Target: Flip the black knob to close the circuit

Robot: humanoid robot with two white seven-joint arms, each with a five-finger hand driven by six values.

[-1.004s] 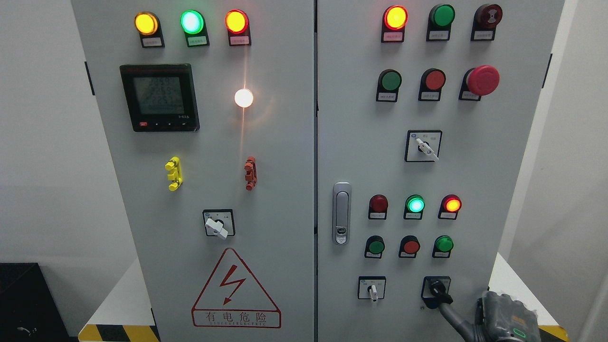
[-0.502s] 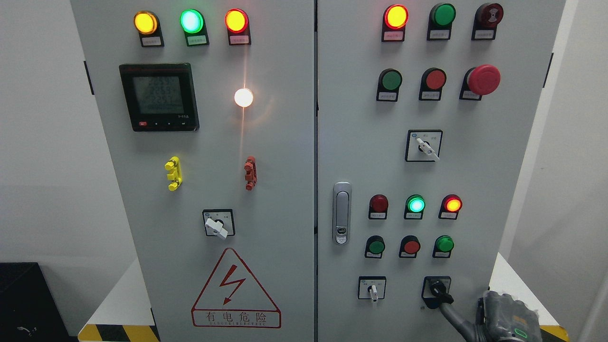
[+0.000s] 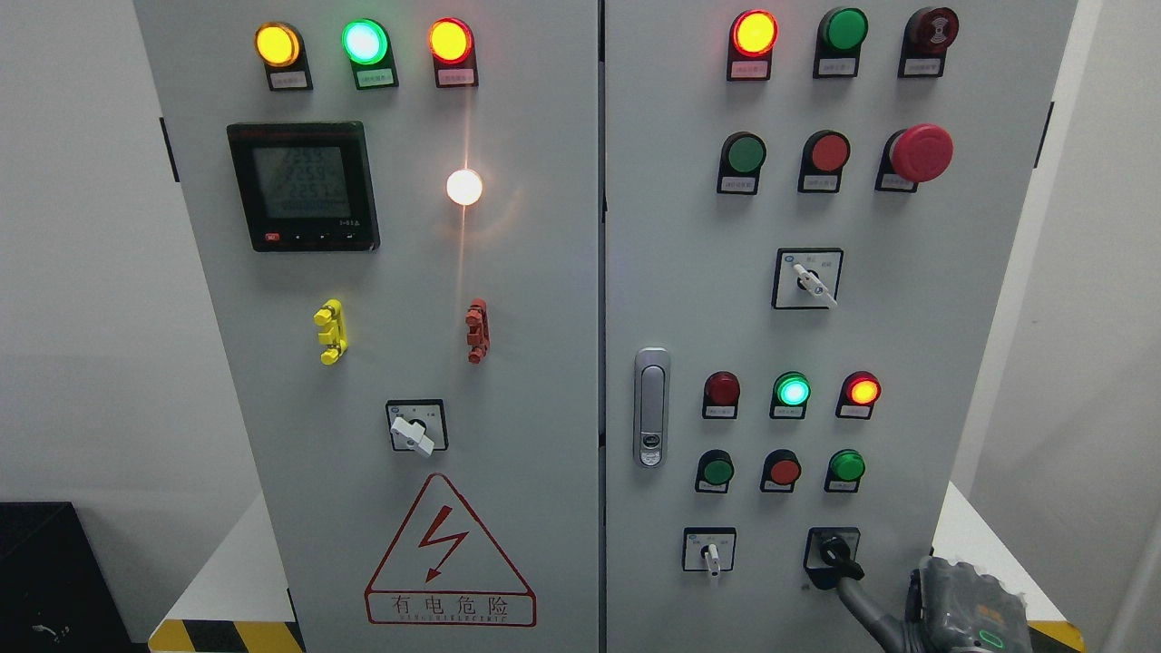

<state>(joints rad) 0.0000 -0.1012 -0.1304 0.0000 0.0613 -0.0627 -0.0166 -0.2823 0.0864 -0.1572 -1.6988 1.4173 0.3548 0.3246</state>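
Head view: black knob [image 3: 836, 556] points lower right (finger [image 3: 862, 606] touching).

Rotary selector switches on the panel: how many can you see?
4: left door, low centre; right door, middle; bottom row white-handled; black knob beside it.

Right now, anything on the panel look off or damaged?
Nothing damaged or askew. The right hand sits at the lower right, one finger reaching up to the black knob. The indicator lamps show a lit and unlit mix.
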